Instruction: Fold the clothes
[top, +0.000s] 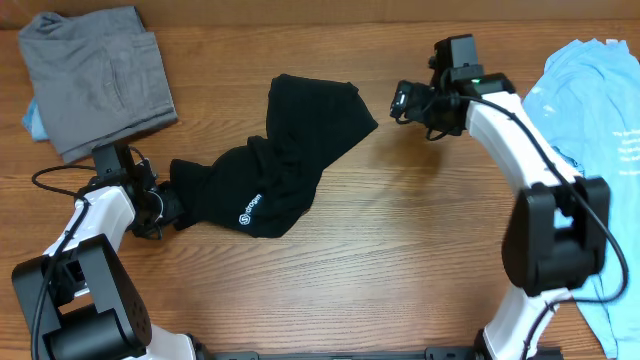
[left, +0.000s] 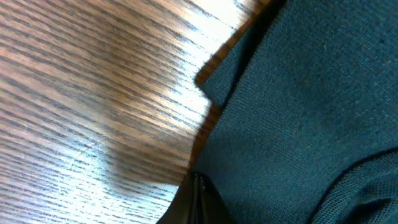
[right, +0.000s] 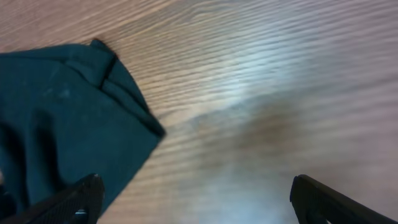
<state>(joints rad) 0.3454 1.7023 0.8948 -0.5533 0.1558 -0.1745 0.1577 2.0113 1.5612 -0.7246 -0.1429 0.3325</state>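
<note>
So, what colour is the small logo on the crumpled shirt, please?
White, on the black cloth shirt; the logo shows best overhead.

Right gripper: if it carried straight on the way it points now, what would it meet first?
Probably the bare wooden table, just beside the black shirt's corner. The open right gripper has one finger on the shirt's side, so that finger may catch cloth first; depth is unclear.

The left gripper (top: 172, 207) clamps the left end of a crumpled black cloth shirt (top: 290, 150); the right gripper (top: 398, 102) hovers just beside that shirt's upper right corner.
</note>
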